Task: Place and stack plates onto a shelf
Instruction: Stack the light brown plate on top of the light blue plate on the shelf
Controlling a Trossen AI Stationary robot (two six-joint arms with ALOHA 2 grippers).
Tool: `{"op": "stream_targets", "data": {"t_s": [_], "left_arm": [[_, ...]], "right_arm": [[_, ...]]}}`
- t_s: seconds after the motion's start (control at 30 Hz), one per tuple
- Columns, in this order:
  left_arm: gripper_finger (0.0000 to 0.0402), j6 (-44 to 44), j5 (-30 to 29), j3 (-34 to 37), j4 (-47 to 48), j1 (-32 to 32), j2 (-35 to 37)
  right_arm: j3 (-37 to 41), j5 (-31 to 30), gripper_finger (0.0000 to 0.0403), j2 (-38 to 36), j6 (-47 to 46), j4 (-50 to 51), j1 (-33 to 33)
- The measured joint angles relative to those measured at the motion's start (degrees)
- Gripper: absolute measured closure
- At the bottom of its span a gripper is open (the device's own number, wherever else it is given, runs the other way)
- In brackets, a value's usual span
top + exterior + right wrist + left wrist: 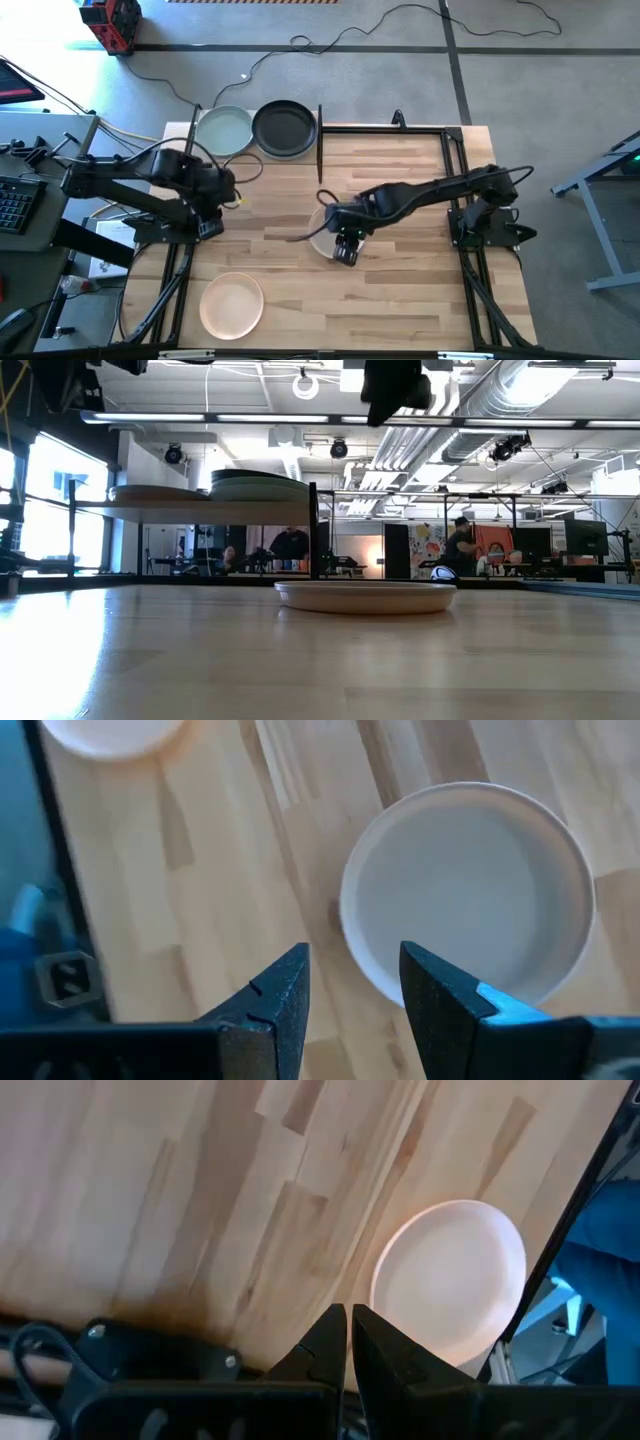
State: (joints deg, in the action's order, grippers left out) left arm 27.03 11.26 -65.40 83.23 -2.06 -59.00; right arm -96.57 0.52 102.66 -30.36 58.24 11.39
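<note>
Plates: pale green plate (224, 130) and black plate (284, 128) side by side on the shelf (318, 128) at the table's far edge.
Loose plates: pale plate (468, 890) mid-table under the right arm; cream-peach plate (232, 304) near the front left edge.
Right gripper (352, 988): above the mid-table plate's rim, fingers parted, grasping nothing.
Left gripper (349, 1342): at the table's left side, fingers clenched together, empty.
Table (400, 300): light wood.
</note>
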Motion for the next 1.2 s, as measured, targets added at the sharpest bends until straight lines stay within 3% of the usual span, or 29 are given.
{"op": "stream_targets", "data": {"t_s": [0.23,0.47,0.9,1.2], "left_arm": [[0.0392,4.85,-0.02,5.84,-8.00,-5.52,1.02],[0.0392,5.95,0.00,9.17,-10.20,-8.50,0.93],[0.0392,7.30,-3.94,9.44,-14.59,-10.43,0.89],[0.0392,7.32,-4.53,9.44,-15.93,-10.41,0.89]], "right_arm": [[0.00,-0.17,0.0268,5.92,9.41,-0.14,2.31],[-0.02,-1.74,0.0268,10.40,12.87,-0.55,3.62],[-0.09,-0.65,0.0268,18.40,16.30,-4.48,3.65],[-0.09,-0.55,0.0268,19.98,17.18,-5.85,3.29]]}}
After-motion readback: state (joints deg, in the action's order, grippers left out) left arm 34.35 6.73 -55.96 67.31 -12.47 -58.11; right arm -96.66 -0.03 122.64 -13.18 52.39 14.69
